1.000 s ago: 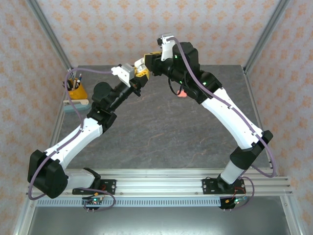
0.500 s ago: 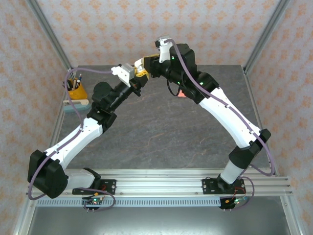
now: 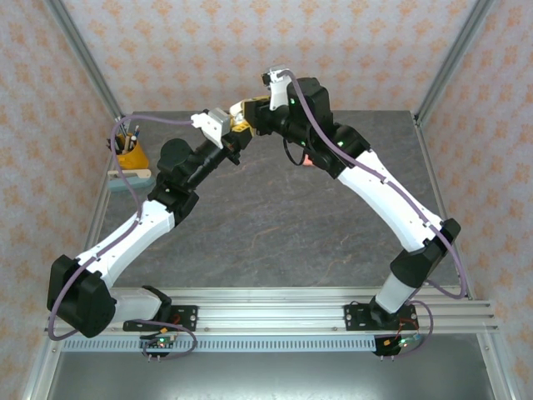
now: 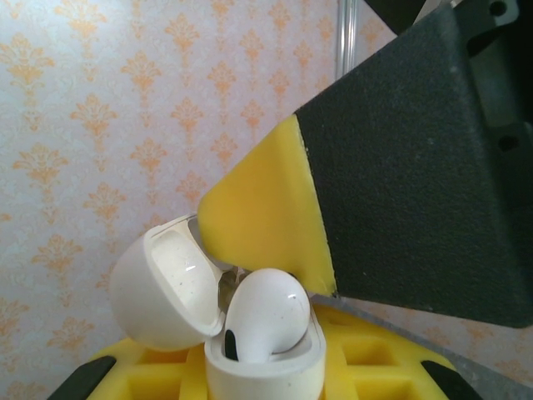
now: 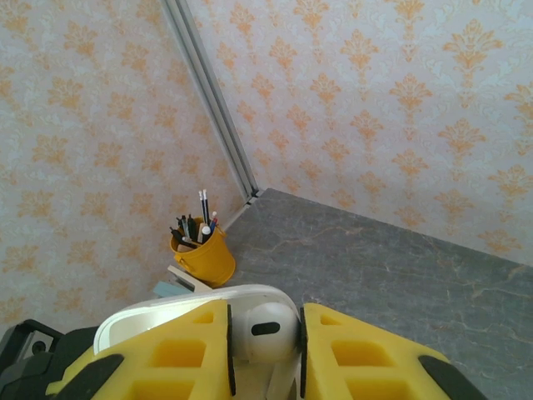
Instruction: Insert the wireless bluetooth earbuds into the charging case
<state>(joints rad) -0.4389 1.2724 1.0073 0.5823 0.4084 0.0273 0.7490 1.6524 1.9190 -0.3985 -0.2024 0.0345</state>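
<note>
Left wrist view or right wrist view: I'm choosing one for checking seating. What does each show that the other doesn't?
Left wrist: the open charging case, its lid swung left, and the white earbud sitting partly in its base. Right wrist: the right gripper part open around the bud, plus a yellow pen cup on the table. Both: the earbud, the white case and the patterned wall.

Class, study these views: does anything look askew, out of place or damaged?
The white earbud sits tilted and proud of the open charging case, not fully seated, with the right gripper part open around it. Nothing looks spilled or damaged.
</note>
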